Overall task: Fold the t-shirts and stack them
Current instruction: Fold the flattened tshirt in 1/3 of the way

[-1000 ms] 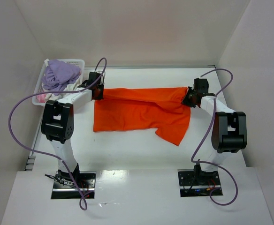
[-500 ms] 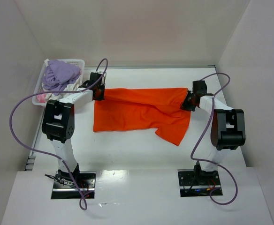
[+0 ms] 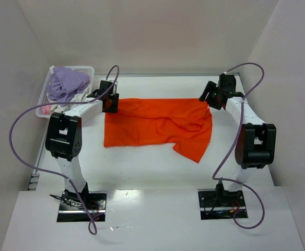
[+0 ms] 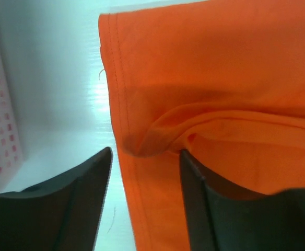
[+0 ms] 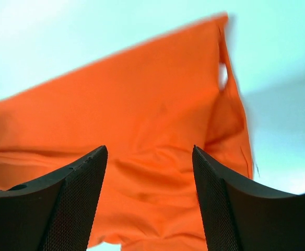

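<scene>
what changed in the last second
The left pincer and right pincer opened and let go of the orange t-shirt, whose far edge settled on the table. The right one drew away toward the far side; the left barely moved. The basket stayed put.

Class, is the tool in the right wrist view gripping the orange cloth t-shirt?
No, the right tool stands open above the orange cloth t-shirt.

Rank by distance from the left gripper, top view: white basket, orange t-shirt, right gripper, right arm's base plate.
From the left gripper:
1. orange t-shirt, its left edge right at the gripper.
2. white basket, just beyond, at the far left.
3. right gripper, across the shirt at its right end.
4. right arm's base plate, near edge, right side.
</scene>
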Motion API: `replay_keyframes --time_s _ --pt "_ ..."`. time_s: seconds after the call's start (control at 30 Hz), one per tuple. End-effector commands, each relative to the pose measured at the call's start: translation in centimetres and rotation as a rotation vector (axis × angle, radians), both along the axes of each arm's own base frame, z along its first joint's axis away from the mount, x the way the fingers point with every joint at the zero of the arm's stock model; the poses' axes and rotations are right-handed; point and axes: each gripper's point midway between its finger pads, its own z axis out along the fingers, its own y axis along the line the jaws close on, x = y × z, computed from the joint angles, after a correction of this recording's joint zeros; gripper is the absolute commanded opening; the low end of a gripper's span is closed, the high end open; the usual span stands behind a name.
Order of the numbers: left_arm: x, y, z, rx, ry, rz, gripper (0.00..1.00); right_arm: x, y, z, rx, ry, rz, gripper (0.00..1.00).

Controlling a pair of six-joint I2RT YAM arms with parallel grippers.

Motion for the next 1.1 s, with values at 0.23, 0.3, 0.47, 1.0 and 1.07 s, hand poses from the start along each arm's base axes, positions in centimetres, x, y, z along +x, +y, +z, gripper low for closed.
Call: replay_keyframes --time_s 0.23,0.3,0.47,1.0,1.07 --pt "0.6 0.0 9.8 -0.082 -0.223 0.008 0.88 4.6 0.1 -1.4 0.011 -0.022 0.041 0.64" --pt "1.2 -0.1 9.5 -0.097 -0.221 0.002 0.88 5.2 0.4 -1.4 0.024 -0.045 0.057 0.63" --pt "2.5 -2.1 5.6 -0.173 -0.129 -0.037 0.66 5.2 0.8 -3.7 0.043 -0.008 0.073 0.60" --pt "-0.9 -5.4 -1.0 -0.251 0.067 -0.095 0.49 5.3 -0.1 -8.2 -0.005 0.076 0.063 0.56" --pt "-1.5 -5.4 -1.5 -0.255 0.090 -0.097 0.52 5.2 -0.5 -8.4 -0.030 0.087 0.052 0.56"
